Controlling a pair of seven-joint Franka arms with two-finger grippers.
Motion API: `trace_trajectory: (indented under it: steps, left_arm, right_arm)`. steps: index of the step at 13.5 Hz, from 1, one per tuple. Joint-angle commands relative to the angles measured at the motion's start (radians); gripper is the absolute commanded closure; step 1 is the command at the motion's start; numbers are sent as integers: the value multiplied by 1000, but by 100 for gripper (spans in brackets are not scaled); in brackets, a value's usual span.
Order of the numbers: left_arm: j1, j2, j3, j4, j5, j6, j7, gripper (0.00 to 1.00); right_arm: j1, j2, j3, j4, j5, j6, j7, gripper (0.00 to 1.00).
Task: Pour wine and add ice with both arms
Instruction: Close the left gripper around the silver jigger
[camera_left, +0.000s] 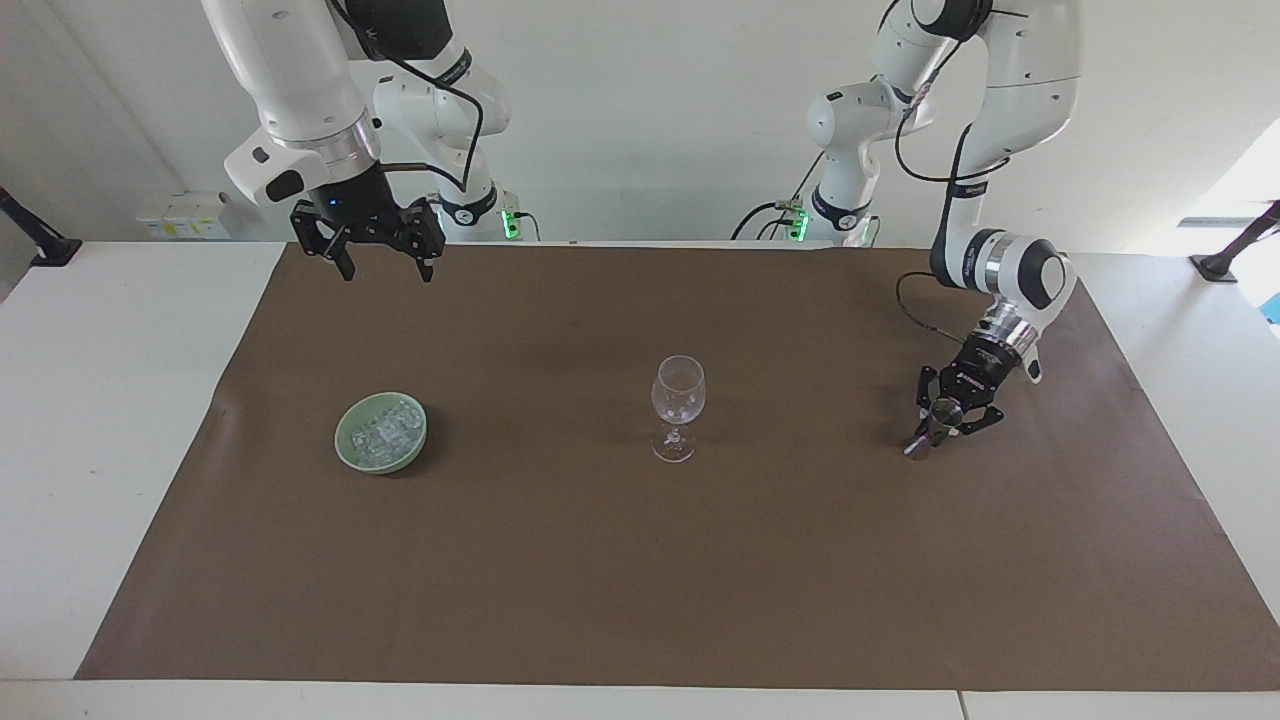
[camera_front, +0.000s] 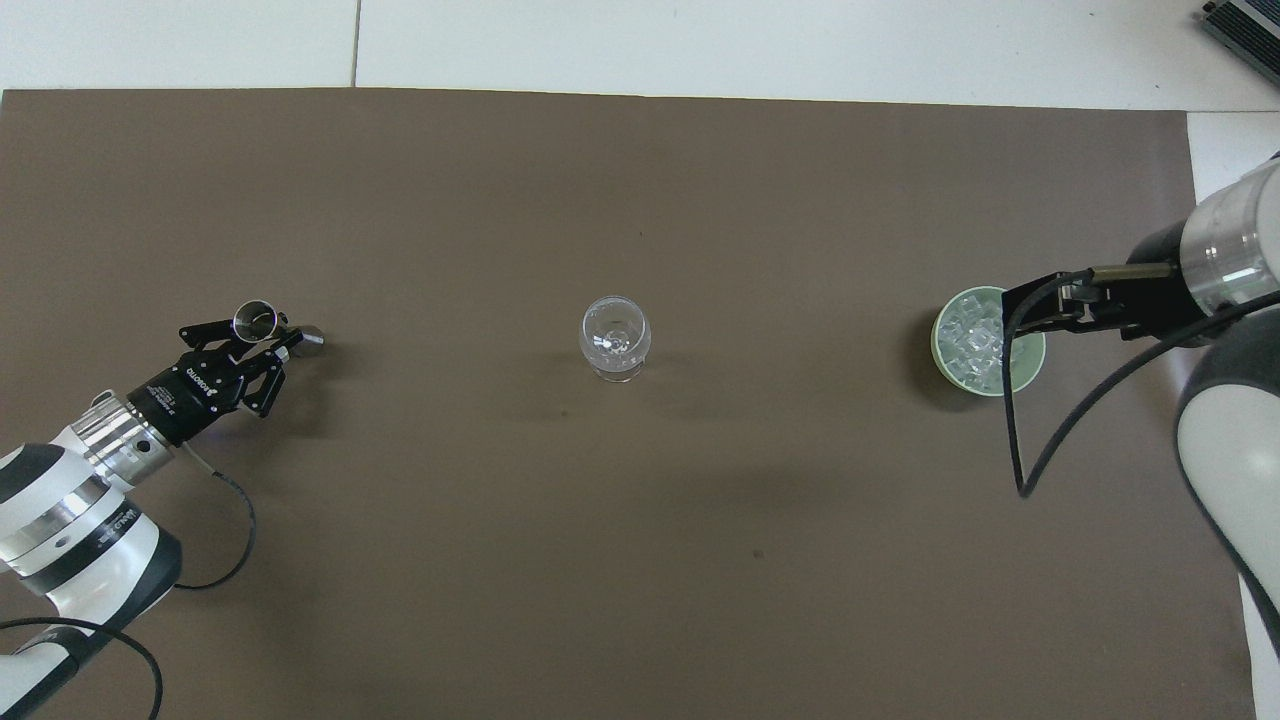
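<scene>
View from across the desk, read from the right arm's end to the left arm's.

The right gripper (camera_left: 385, 268), black with two slim fingers, hangs in the air high over the bowl of ice. I read its jaws as spread wide and holding nothing.

The desk (camera_left: 100, 400) is white and smooth. A matt brown paper mat (camera_left: 600, 580) covers most of it.

The ice (camera_left: 385, 430) is a heap of small, clear, glassy cubes. It lies in a round, shallow, pale green bowl (camera_left: 341, 440) with a glazed look, standing on the mat toward the right arm's end. The heap has no long axis I can make out, and the bowl's mouth faces up.

The wine glass (camera_left: 678, 390) is clear, with a rounded bowl, a thin stem and a round foot. It stands upright at mid-mat, its long axis vertical, and looks empty to me.

The left gripper (camera_left: 948, 425) reaches down at a slant toward the left arm's end of the mat. Its fingers are closed on a small metal cup (camera_front: 252, 320), shiny and cylindrical, with its round mouth facing up. A short metal stub (camera_front: 312, 340) shows beside the cup, toward the wine glass. I cannot tell whether the cup touches the mat.
</scene>
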Motion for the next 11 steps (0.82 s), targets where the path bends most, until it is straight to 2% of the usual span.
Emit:
trace_trajectory:
  steps: [1,11]
  left_arm:
    - [-6,-1,5,-2,-25,13,7,100]
    - [-24,10,5,60,-23,-8,-62,100]
  right_arm:
    - [-12,-24,2,-27,23,4,-24,0]
    - [-12,-24,2,-25,23,4,-24,0]
